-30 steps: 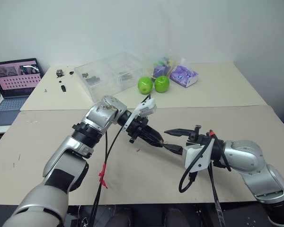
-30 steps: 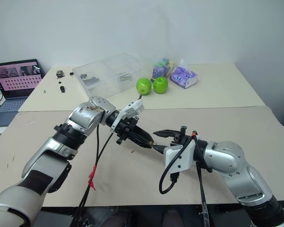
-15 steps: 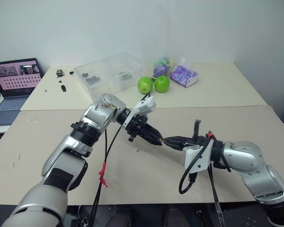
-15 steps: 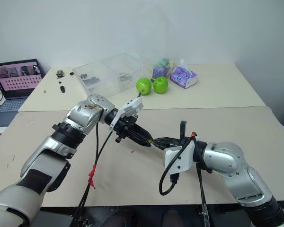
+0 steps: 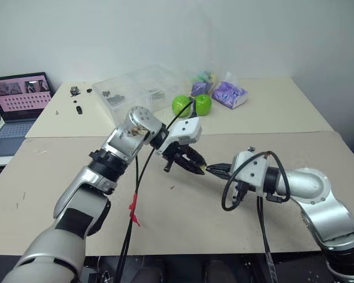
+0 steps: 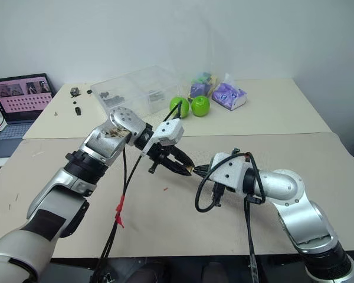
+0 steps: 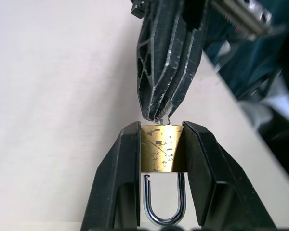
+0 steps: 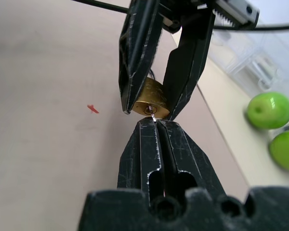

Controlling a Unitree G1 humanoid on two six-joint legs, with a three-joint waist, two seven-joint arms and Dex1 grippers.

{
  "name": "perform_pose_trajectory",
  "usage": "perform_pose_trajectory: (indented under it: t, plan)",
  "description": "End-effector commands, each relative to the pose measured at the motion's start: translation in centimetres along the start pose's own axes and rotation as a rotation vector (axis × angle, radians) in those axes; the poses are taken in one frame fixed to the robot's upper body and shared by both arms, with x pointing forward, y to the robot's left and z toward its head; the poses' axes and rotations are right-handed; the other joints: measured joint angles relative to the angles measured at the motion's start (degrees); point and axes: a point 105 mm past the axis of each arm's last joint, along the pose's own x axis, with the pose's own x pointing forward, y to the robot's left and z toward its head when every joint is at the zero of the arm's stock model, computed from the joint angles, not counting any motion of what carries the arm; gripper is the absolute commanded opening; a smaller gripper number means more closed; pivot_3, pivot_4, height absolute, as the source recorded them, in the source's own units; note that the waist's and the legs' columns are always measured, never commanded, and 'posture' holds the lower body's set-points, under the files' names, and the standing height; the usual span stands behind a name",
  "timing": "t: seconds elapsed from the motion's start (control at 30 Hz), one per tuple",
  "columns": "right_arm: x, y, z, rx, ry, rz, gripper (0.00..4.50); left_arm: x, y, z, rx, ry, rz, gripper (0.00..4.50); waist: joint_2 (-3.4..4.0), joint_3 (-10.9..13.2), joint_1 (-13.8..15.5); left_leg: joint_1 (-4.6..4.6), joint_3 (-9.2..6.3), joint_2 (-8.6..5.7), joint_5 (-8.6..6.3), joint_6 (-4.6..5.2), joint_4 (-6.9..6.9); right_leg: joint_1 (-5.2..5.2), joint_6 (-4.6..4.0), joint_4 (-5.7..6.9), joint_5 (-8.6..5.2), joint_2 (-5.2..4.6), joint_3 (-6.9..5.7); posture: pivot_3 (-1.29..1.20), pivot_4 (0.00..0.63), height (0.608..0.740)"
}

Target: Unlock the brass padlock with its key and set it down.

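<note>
Two grippers meet tip to tip over the table [image 5: 318, 147] — padlock and key between them.

The left gripper [image 7: 160, 144] is clamped on the padlock [image 7: 163, 149], shackle open toward its wrist. The right gripper [image 8: 154, 124], fingers pressed together, pinches the key [image 8: 153, 117] — its tip at the padlock's keyhole. A red fleck [image 8: 92, 109] lies on the table below the padlock; two green apples [image 5: 192, 105] sit well behind it.

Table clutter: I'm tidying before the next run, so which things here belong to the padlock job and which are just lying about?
In use:
- brass padlock, clamped in the left pincer, shackle sprung open on one side
- key, pinched in the shut right pincer, at the padlock's keyhole

Lying about:
- two green apples
- clear plastic box
- purple packets
- laptop
- small red fleck
</note>
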Motion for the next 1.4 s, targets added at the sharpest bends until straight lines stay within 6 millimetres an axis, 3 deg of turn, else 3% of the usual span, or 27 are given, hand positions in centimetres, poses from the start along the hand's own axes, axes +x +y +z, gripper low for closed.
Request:
perform_pose_trajectory:
  t: [0.03, 0.37, 0.5, 0.8, 1.2, 1.4]
  plan:
    - [-0.5, -0.4, 3.4, -0.050, -0.103, -0.021, 0.09, 0.8, -0.2, 0.6, 0.063, 0.001, 0.001, 0.81, 0.00, 0.00, 0.02, 0.00, 0.00, -0.01, 0.00, 0.00, 0.01, 0.00, 0.00, 0.00, 0.00, -0.01, 0.00, 0.00, 0.150, 0.740]
    - [-0.5, -1.2, 4.3, -0.488, -0.049, -0.063, 0.09, 0.8, 0.1, 0.8, -0.227, -0.135, -0.022, 0.81, 0.01, 0.00, -0.17, 0.01, 0.00, -0.03, -0.01, 0.03, 0.08, 0.00, 0.06, 0.04, -0.03, 0.04, -0.06, 0.00, 0.150, 0.740]
    - [-0.7, -0.7, 3.4, -0.616, -0.025, -0.054, 1.29, 0.7, 0.4, 1.4, -0.307, -0.185, -0.029, 0.81, 0.00, 0.00, -0.20, 0.01, 0.00, -0.04, 0.00, 0.00, 0.13, 0.02, 0.06, 0.04, -0.03, 0.03, -0.06, 0.00, 0.150, 0.740]
    - [-1.0, -0.5, 2.8, -0.713, -0.039, -0.097, 4.33, 0.6, 0.4, 1.7, -0.364, -0.205, -0.040, 0.81, 0.00, 0.00, -0.22, 0.02, 0.02, -0.03, 0.12, -0.20, 0.10, 0.01, 0.05, 0.06, -0.03, 0.04, -0.02, 0.00, 0.150, 0.740]
    - [-1.2, 0.3, 1.5, -0.727, -0.040, -0.073, 4.33, 0.3, 0.3, 2.1, -0.384, -0.218, -0.064, 0.81, 0.00, 0.00, -0.12, 0.04, 0.03, -0.03, 0.10, -0.17, 0.08, 0.02, 0.05, 0.05, -0.02, 0.05, -0.01, 0.00, 0.150, 0.740]
    - [-1.5, 0.3, 1.1, -0.752, -0.043, -0.093, 4.33, -0.3, -0.3, 1.4, -0.395, -0.197, -0.099, 0.81, 0.00, 0.00, -0.17, 0.03, 0.04, -0.04, 0.11, -0.19, 0.09, 0.02, 0.05, 0.05, -0.02, 0.04, 0.01, 0.00, 0.150, 0.740]
